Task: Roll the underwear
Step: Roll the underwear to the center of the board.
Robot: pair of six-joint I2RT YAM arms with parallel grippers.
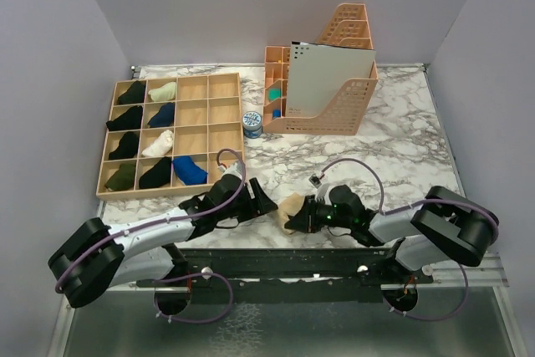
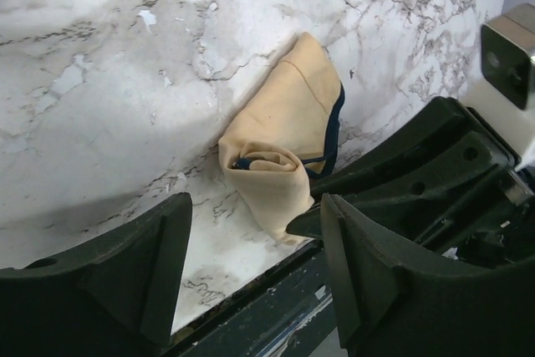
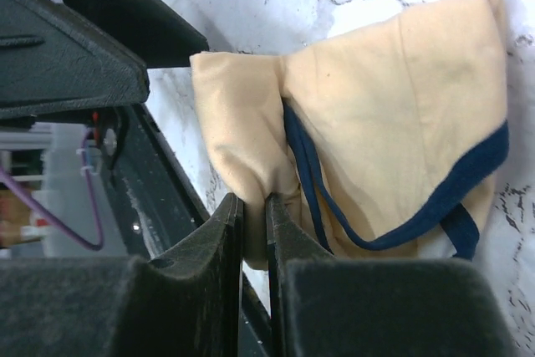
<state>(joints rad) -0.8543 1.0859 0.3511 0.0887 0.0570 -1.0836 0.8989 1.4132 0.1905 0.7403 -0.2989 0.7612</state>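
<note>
The underwear (image 1: 290, 209) is tan with dark blue trim. It lies partly rolled on the marble table near the front edge, between the two arms. The left wrist view shows its rolled end (image 2: 272, 175) facing my left gripper. My right gripper (image 3: 255, 206) is shut on a fold of the underwear (image 3: 368, 106) at its near edge. My left gripper (image 2: 255, 244) is open and empty, just left of the roll, its jaws apart and clear of the cloth. In the top view the left gripper (image 1: 261, 203) sits close beside the underwear.
A wooden grid tray (image 1: 219, 123) holding several rolled garments stands at the back left. An orange file holder (image 1: 347, 106) stands at the back centre with a small blue-and-white tin (image 1: 252, 124) beside it. The table's black front rail (image 1: 292, 261) runs just below the grippers.
</note>
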